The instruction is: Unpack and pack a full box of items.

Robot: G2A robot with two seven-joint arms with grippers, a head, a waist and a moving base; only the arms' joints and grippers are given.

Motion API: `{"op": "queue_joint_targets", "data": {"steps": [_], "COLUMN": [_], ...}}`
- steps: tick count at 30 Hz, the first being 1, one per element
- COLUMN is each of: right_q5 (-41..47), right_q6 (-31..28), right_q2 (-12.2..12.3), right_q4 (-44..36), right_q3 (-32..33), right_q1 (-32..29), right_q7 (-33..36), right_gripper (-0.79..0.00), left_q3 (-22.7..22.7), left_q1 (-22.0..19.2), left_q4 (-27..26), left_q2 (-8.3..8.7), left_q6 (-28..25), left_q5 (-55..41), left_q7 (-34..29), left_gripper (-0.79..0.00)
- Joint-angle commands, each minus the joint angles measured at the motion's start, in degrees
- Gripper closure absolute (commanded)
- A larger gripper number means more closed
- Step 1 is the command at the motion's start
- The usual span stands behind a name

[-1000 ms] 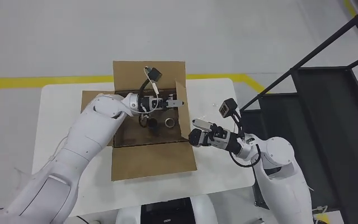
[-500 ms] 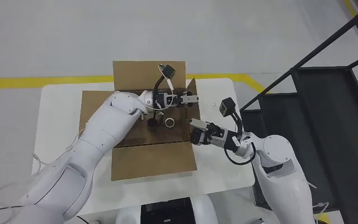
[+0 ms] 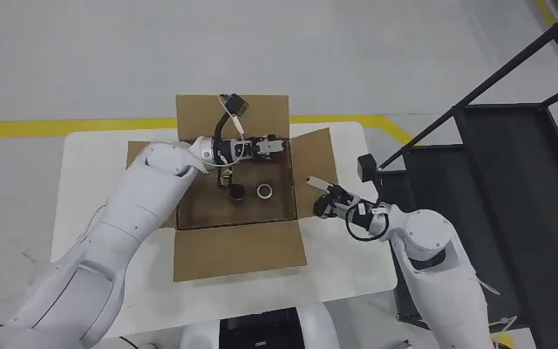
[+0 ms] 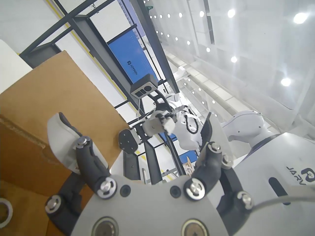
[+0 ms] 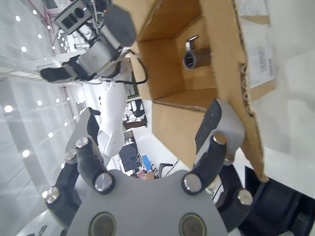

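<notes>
A white table [image 3: 87, 166] on a grey floor carries the cardboard box [image 3: 240, 253], top flaps open. Inside sit a dark metal cylinder [image 3: 235, 189] and, just beside it, a white ring [image 3: 265, 190]. The left gripper [image 3: 277, 146], fingers spread and empty, hangs over the box's far side, and its arm hides part of the box floor. The right gripper [image 3: 316, 186], likewise released, is at the right flap [image 3: 316, 157]. A black rack [image 3: 497, 157] stands beside the table.

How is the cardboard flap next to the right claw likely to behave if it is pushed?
The cardboard flap is corrugated, so it probably stays fairly stiff and swings at its crease rather than folding. Its edge looks ragged, so it might crumple there. The box holds little, so it may slide.
</notes>
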Motion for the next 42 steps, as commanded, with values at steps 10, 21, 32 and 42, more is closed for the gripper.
{"op": "queue_joint_targets", "data": {"steps": [10, 21, 32, 42], "right_q5": [-5.8, -5.63, -4.83, -9.19], "right_q6": [2.22, 3.25, 2.16, 3.09], "right_q2": [-0.1, -0.22, 0.48, 0.39], "right_q4": [5.61, 8.24, 5.19, 10.94], "right_q3": [-8.49, -12.15, -7.26, -10.68], "right_q1": [4.44, 7.77, 6.73, 7.67], "right_q7": [-3.62, -5.27, -8.91, -13.25], "right_gripper": [-0.785, -0.785, -0.785, -0.785], "left_q3": [-19.41, -37.77, -43.11, -47.15], "left_q1": [15.6, 34.88, 41.19, 46.75], "left_q4": [-17.34, -36.12, -38.96, -38.41], "left_q2": [11.06, 16.24, 17.31, 17.95], "left_q6": [8.16, 12.18, 11.74, 10.3], "left_q5": [3.7, 0.39, -0.9, -2.67], "left_q7": [-8.1, -8.98, -8.98, -8.68], "left_gripper": [-0.785, -0.785, -0.785, -0.785]}}
